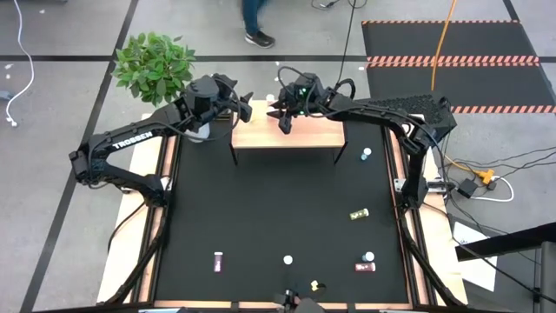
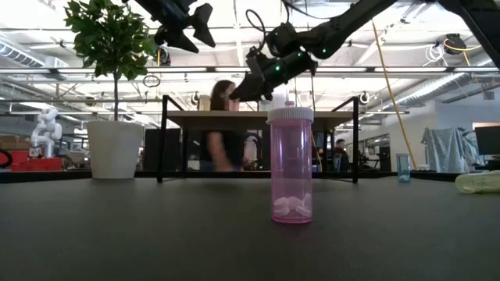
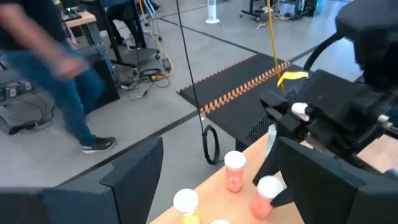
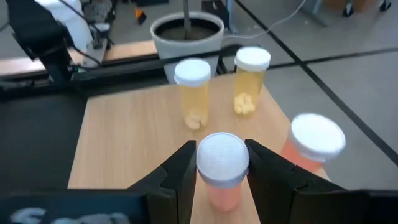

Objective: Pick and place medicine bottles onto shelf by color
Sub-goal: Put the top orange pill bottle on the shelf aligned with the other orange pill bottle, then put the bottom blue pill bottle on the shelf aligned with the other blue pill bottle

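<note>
The shelf [image 1: 295, 135] is a light wooden board on thin dark legs at the table's far side. Two yellow bottles [image 4: 193, 93] [image 4: 251, 79] and a pink one [image 4: 310, 148] stand upright on it. My right gripper [image 4: 222, 163] is over the shelf's middle, shut on another pink bottle [image 4: 222, 186]. My left gripper [image 1: 246, 106] hangs open above the shelf's far left corner with nothing between its fingers. Several more bottles stand or lie on the black table, among them a pink one [image 2: 291, 168] upright near the front edge. My right gripper pinches the pink bottle by its white cap [image 4: 222, 155], one finger [image 4: 181, 171] on each side. The fingers reach in from the table's right, slanting a little downward. The bottle stays upright; its lower end is hidden behind the fingers, so whether it stands on the shelf I cannot tell.
A white pot [image 2: 115, 148] with a green plant [image 1: 155, 63] stands just left of the shelf. Loose bottles lie at the right [image 1: 366, 155] [image 1: 359, 213] and along the near edge [image 1: 217, 259] [image 1: 365, 267]. A person walks past beyond the table [image 1: 254, 22].
</note>
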`<action>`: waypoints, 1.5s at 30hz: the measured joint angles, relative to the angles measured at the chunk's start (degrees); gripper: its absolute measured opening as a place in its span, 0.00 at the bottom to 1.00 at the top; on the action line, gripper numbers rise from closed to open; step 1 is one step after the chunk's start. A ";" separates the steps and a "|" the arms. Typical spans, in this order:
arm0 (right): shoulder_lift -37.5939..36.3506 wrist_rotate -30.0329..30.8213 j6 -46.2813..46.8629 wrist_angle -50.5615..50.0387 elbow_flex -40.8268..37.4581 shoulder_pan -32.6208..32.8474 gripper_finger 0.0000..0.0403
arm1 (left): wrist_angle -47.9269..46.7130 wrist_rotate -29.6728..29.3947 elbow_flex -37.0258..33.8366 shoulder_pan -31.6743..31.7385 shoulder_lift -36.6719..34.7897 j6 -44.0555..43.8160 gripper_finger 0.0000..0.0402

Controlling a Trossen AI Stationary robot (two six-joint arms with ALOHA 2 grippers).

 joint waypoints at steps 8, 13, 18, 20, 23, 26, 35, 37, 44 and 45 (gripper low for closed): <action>-0.02 -0.02 0.10 -0.76 0.05 0.00 0.29 | -0.31 0.01 0.00 0.05 0.02 -1.53 0.78; -0.02 -0.07 0.12 -1.01 0.05 0.00 0.29 | -0.31 0.02 0.00 0.05 0.00 -1.55 0.78; -0.02 -0.05 1.56 -0.75 0.05 0.00 0.29 | -0.31 0.02 0.00 0.06 0.00 -2.38 0.78; -0.02 -0.05 1.97 -0.68 0.05 -0.16 0.29 | -0.31 0.02 0.00 0.05 0.00 -2.38 0.78; -0.02 -0.05 2.18 -0.60 0.05 -0.28 0.30 | -0.31 0.02 0.00 0.06 0.00 -2.36 0.78; -0.02 -0.05 2.68 -0.35 0.05 -0.28 0.30 | -0.31 0.02 0.00 0.05 0.00 -2.36 0.78; -0.02 -0.09 3.56 0.11 0.05 -0.28 0.42 | -0.31 0.04 0.00 0.07 0.00 -2.34 0.78; -0.20 -0.09 3.79 0.25 0.05 -0.28 0.46 | -0.31 0.02 0.00 0.07 0.00 -2.34 0.78; -3.29 -0.24 4.09 0.72 -0.02 -0.26 0.51 | -0.31 0.04 0.00 0.07 0.00 -2.12 0.78; -3.85 -0.22 4.07 0.83 -0.02 -0.26 0.51 | -0.31 0.04 0.00 0.11 0.00 -2.12 0.78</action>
